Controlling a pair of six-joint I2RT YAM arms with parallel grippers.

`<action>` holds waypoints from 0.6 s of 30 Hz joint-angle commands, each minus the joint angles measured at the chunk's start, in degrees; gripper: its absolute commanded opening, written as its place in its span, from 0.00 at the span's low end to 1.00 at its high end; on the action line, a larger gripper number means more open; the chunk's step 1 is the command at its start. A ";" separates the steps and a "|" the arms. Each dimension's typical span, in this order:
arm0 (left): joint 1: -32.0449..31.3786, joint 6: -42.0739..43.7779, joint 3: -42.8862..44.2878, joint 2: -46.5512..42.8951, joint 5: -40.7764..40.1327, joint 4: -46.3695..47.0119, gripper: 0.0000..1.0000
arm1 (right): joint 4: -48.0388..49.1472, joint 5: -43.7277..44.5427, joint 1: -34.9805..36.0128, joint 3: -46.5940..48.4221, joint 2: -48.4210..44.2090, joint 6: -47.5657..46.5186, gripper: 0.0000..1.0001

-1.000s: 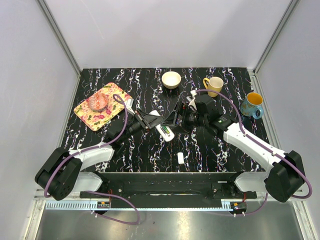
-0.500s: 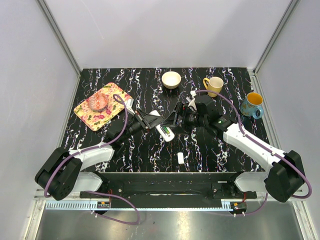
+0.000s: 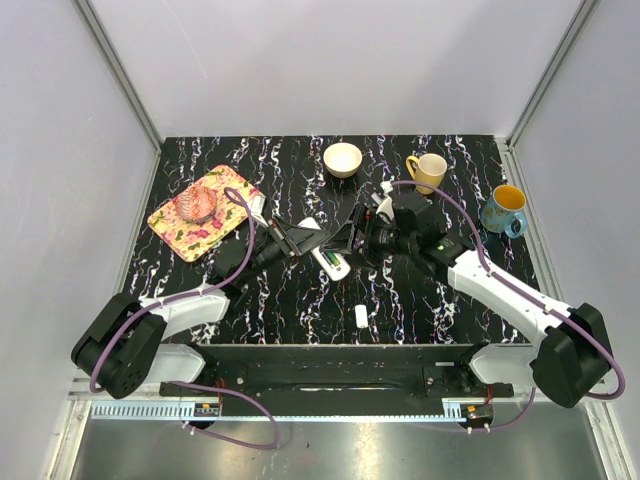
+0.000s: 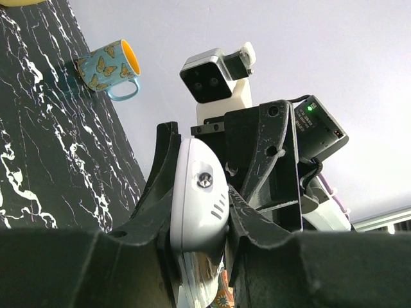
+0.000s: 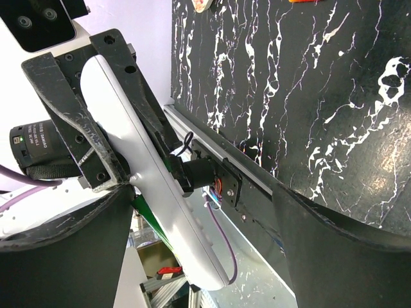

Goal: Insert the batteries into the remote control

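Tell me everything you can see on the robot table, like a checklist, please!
Surface: black marbled table; no spills seen.
Job's things: remote control clamped by the left gripper; one green battery shows in it.
Clutter: small white piece, bowl, yellow mug, blue mug, floral tray.
Grippers: left shut on the remote; right gripper open beside it.
Cables: purple cables along both arms.
Surroundings: plain grey walls; metal rails, floor and some equipment below the table's edge.
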 commanded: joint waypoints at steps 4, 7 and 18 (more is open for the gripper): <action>0.89 -2.36 1.19 -1.38 -1.89 11.96 0.00 | -0.52 -0.38 -0.46 -2.28 -1.41 0.15 0.91; 1.24 -2.62 1.19 -1.55 -1.90 12.23 0.00 | -0.35 -0.30 -0.46 -2.98 -1.94 0.33 0.91; 2.56 -3.59 2.25 -2.08 -1.46 12.40 0.00 | 0.88 -0.30 -0.46 -5.70 -3.34 1.03 0.87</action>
